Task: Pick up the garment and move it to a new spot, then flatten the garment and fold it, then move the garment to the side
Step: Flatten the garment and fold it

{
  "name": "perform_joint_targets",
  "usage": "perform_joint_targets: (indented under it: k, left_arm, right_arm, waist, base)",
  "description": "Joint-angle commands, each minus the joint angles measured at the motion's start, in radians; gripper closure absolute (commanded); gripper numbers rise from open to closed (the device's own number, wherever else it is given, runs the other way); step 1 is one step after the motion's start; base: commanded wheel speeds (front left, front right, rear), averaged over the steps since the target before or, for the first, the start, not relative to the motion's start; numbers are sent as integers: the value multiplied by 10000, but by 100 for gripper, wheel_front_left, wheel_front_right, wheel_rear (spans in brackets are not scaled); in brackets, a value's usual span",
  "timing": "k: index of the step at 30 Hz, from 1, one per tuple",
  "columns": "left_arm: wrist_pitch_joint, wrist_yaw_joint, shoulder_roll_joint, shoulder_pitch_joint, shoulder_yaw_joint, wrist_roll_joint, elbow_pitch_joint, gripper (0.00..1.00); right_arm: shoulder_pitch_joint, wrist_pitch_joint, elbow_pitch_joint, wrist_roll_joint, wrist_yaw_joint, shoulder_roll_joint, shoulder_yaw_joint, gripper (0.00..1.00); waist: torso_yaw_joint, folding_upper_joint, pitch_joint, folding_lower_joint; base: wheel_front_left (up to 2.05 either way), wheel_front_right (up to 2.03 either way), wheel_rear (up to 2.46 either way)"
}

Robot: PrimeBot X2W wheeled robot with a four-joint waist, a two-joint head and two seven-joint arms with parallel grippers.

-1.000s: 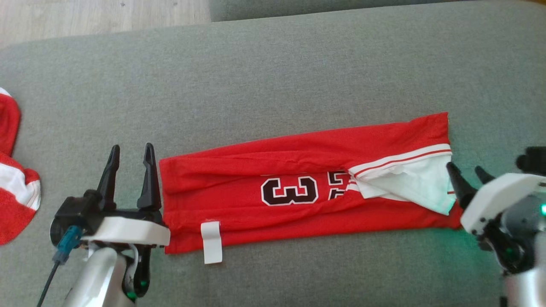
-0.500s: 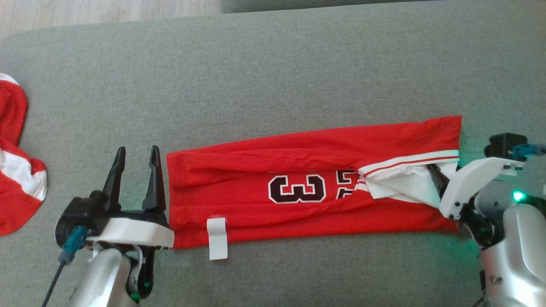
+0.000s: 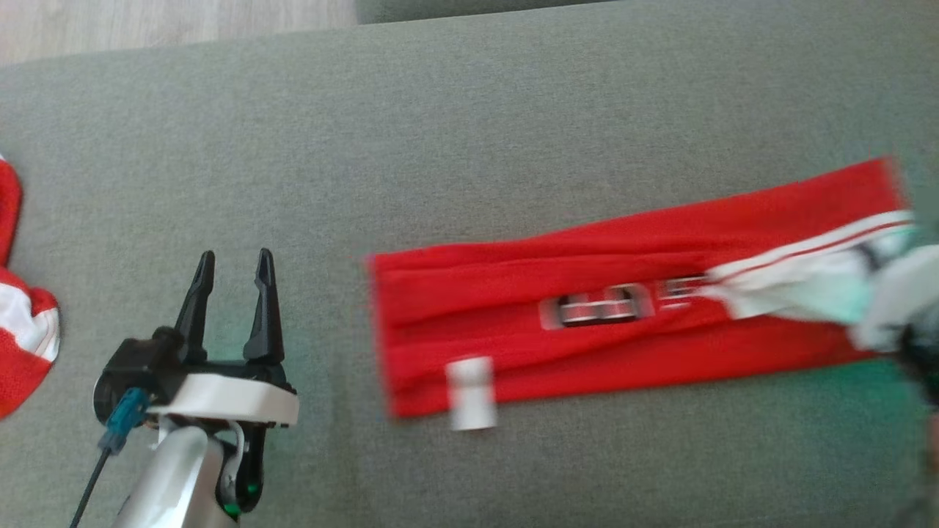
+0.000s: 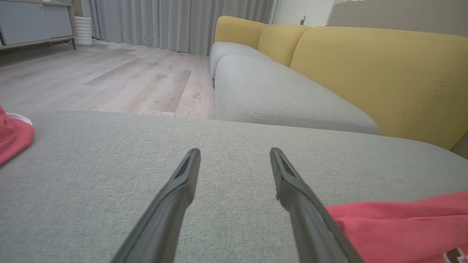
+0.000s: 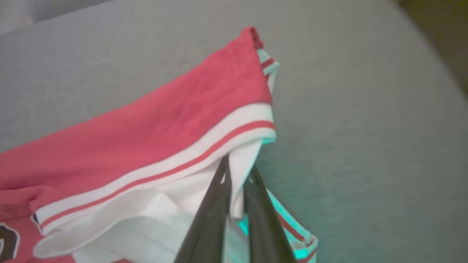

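The right gripper [image 5: 237, 164] is pinched shut on the white inner cloth at the right end of the garment [image 5: 164, 120], just under the striped band. The garment lies as a long folded red strip across the grey cushion [image 3: 469, 132]. It is blurred in the head view.

The bite looks thin and close to the edge, so a pull could slip the cloth free. But the whole strip is sliding right along the cushion with the gripper.

The left gripper [image 3: 235, 254] hovers with its fingers spread and holds nothing. It sits well apart from the strip's left edge, where a white tag [image 3: 471, 392] sticks out.

Another red-and-white cloth [image 3: 22, 345] lies at the far left — nothing blocks the cushion to the right.
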State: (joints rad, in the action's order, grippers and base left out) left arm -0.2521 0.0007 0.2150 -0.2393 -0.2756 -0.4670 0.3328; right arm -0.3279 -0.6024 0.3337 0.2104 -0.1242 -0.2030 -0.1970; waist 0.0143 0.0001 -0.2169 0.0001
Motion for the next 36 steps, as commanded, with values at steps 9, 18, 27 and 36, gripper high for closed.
perform_joint_targets:
  k: [9,18,27,36]
  left_arm:
    - [-92,137,259,-280,303,7,-432,0]
    - [-94,72,211,-213,227,-40,-261,0]
    - [-95,86,291,-155,270,-102,-233,0]
    - [-88,11,175,-314,45,-89,-129,0]
  right_arm:
    - [909,-668,-2526,-996,-65,-1189,-1913,100]
    - [1466,-1150,-4161,-104,-65,-202,-181,100]
    - [1249,-978,-4844,740,-65,1001,3687,100]
    - [49,-449,-2549,1045,-65,1481,5557,100]
  waist:
    - [102,-1,-10,-1]
    - [-33,-1,375,-1]
    - [-53,-1,466,-1]
    - [-320,-1,396,-1]
  base:
    - [0,0,0]
    - [0,0,0]
    - [0,0,0]
    - [0,0,0]
